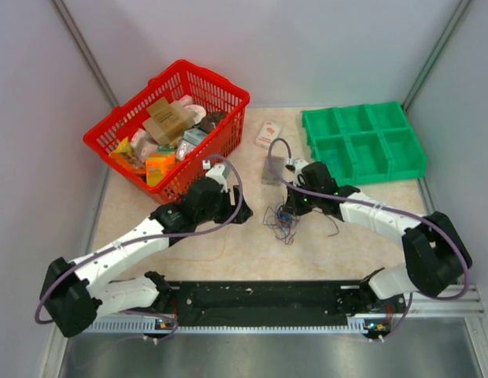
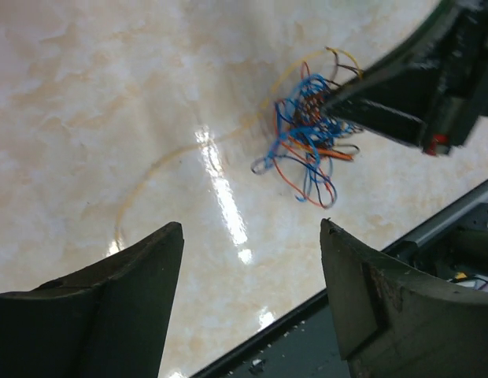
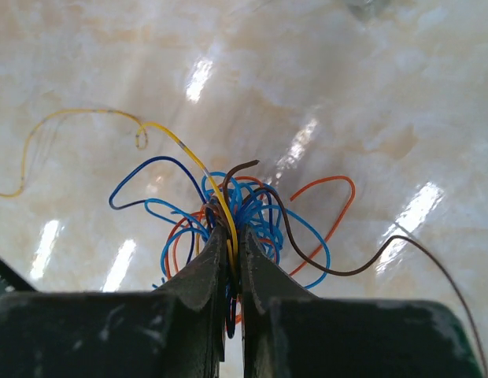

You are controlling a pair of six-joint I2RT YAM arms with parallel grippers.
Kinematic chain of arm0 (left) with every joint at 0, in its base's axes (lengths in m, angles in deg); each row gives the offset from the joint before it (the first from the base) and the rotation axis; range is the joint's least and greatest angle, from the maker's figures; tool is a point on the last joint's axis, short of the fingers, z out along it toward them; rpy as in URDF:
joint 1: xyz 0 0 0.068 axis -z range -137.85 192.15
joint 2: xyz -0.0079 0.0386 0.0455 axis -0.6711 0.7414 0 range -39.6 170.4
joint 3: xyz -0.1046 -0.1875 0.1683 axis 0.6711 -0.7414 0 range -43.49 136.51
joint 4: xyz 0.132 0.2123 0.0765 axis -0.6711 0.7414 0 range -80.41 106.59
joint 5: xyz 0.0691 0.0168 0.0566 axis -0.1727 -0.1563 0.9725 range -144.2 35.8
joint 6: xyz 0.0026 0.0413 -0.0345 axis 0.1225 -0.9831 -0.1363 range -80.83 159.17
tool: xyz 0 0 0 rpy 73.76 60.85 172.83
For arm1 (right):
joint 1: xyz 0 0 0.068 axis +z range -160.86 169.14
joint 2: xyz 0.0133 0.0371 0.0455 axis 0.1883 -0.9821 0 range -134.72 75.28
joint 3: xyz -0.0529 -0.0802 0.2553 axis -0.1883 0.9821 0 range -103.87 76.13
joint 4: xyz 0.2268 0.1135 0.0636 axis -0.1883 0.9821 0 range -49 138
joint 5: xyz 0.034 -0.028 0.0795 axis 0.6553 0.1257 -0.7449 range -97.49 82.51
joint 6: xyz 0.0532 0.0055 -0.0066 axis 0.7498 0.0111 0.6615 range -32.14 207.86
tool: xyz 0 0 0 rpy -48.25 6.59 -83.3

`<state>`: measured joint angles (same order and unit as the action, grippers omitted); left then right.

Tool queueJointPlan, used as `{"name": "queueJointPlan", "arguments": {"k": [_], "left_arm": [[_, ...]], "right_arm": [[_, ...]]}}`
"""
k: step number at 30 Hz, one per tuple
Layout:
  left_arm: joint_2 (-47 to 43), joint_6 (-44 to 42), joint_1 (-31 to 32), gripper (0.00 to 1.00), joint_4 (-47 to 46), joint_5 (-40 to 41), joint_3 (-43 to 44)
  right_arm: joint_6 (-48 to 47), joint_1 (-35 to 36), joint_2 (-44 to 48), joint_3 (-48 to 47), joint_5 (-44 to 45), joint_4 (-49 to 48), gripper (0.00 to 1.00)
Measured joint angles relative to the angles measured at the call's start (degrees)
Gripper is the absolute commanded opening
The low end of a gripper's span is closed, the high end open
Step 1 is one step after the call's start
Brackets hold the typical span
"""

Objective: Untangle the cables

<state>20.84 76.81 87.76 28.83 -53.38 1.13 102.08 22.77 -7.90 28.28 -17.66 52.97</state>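
The cables [image 1: 285, 220] are a small tangle of thin blue, orange, yellow and brown wires lying in the middle of the table. My right gripper [image 3: 234, 236] is shut on the cables [image 3: 264, 209], with a yellow strand and some blue ones pinched between its fingers. One yellow wire [image 3: 79, 113] trails off to the left and a brown wire [image 3: 433, 256] to the right. My left gripper [image 2: 252, 224] stands open with nothing between its fingers, a short way from the cables [image 2: 307, 138]. From above, the left gripper [image 1: 240, 211] is left of the tangle and the right gripper [image 1: 295, 206] is on it.
A red basket [image 1: 228, 88] full of packets stands at the back left. A green compartment tray [image 1: 353, 140] sits at the back right. A small packet [image 1: 268, 134] and a grey block [image 1: 273, 169] lie behind the tangle. A black rail [image 1: 260, 298] runs along the near edge.
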Motion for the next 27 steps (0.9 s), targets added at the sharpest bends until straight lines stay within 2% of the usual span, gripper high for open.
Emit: {"name": "queueJointPlan", "arguments": {"k": [3,7,13,15,25,26,27], "left_arm": [[3.74,-2.14,-3.37,0.79,-3.56,-2.89,-0.11],[9.55,-5.68,-3.78,0.79,-9.51,-10.58,0.68],[20.92,-8.79,-3.72,0.65,-12.24,-18.03,6.95],[23.61,-9.75,-3.69,0.58,-12.26,-17.97,8.79],[31.50,-12.37,-2.99,0.49,-11.04,-13.79,14.38],[32.06,-12.37,-2.80,0.44,-11.06,-13.77,14.69],[32.70,-12.37,-2.62,0.34,-11.04,-13.70,15.02]], "right_arm": [[0.55,-0.04,3.80,3.04,-3.50,-0.61,0.00],[0.96,-0.02,6.58,5.14,-7.26,-1.38,0.00],[1.42,-0.02,9.01,5.44,-10.23,-2.10,0.00],[1.44,-0.02,9.33,5.46,-10.64,-2.25,0.00],[2.03,0.09,10.16,6.21,-11.23,-2.14,0.00],[2.08,0.13,10.16,6.21,-11.39,-2.16,0.00],[2.10,0.20,10.16,6.21,-11.52,-2.14,0.00]]}}
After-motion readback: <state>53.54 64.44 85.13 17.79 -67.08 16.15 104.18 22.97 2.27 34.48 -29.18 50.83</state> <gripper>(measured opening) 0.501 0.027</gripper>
